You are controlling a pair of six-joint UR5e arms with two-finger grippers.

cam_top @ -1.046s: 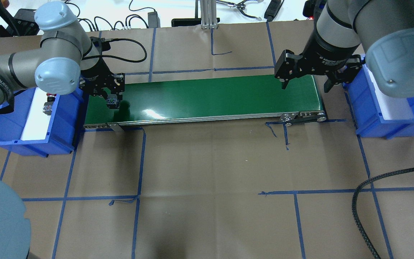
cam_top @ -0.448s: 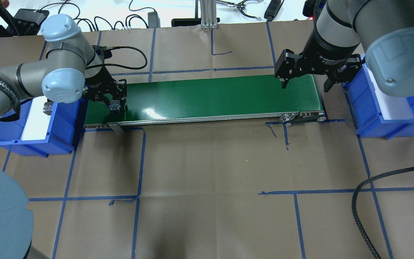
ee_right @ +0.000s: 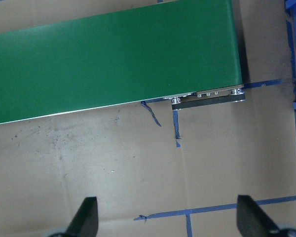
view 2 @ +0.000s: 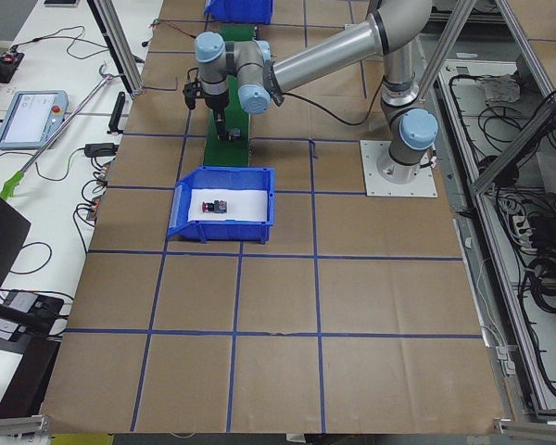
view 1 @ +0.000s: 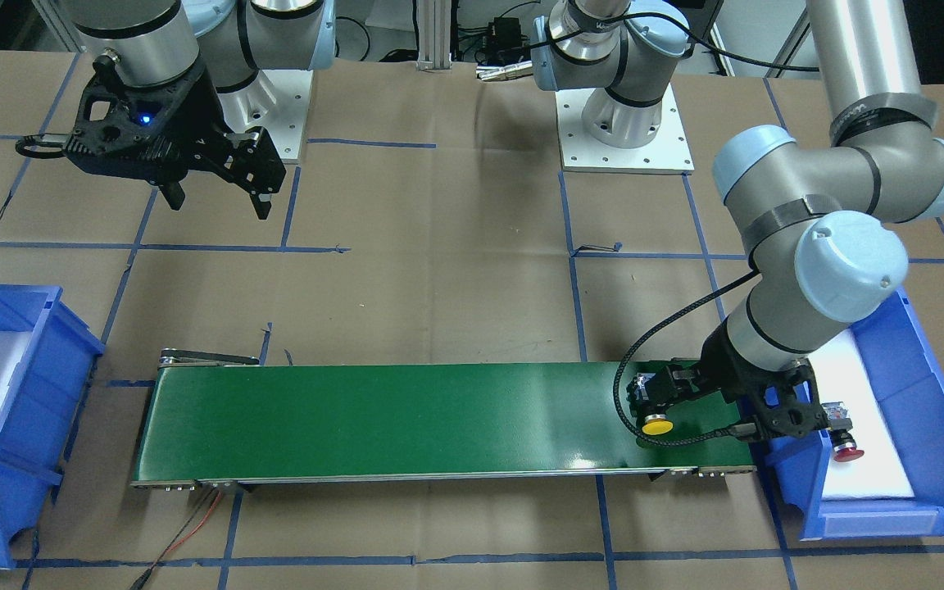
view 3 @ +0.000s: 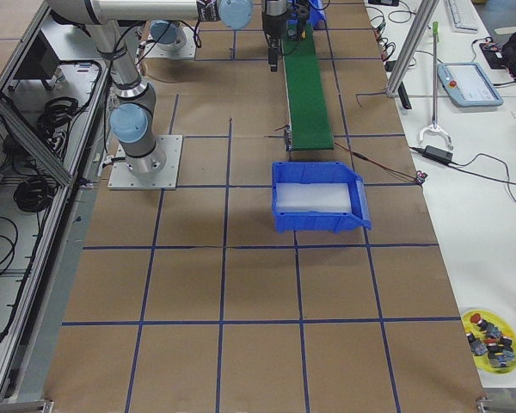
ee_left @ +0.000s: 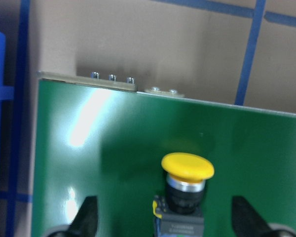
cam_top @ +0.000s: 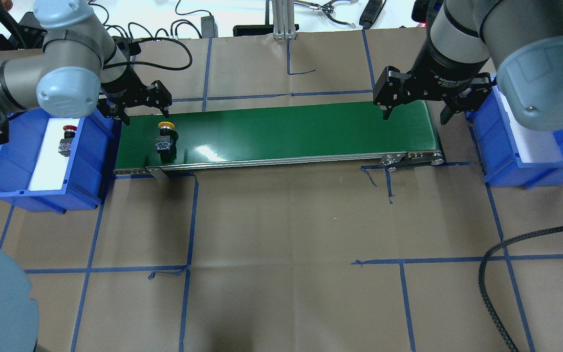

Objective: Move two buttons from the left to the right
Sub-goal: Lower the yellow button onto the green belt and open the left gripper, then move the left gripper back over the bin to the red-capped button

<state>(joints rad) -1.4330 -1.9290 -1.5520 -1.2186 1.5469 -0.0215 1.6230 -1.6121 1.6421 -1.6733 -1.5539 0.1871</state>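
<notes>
The yellow-capped button (cam_top: 165, 137) rests free on the left end of the green belt (cam_top: 286, 129), seemingly on its side with its cap toward the far edge. It also shows in the front view (view 1: 655, 424) and the left wrist view (ee_left: 186, 170). My left gripper (cam_top: 144, 116) is open and empty, just above and behind it (ee_left: 166, 222). The red-capped button (cam_top: 66, 139) lies on white foam in the left blue bin (cam_top: 88, 166), and shows in the front view (view 1: 845, 447). My right gripper (cam_top: 413, 108) hangs open and empty over the table on the near side of the belt's right end (ee_right: 167, 222).
The right blue bin (cam_top: 496, 146) with white foam stands beside the belt's right end. Blue tape lines cross the brown paper on the table. A black braided cable (cam_top: 496, 264) lies at the near right. Cables and tools lie along the far edge.
My left gripper lowered the yellow button onto the belt, opened, and drew back up and away from it. The button now lies free. The right arm has not moved.
</notes>
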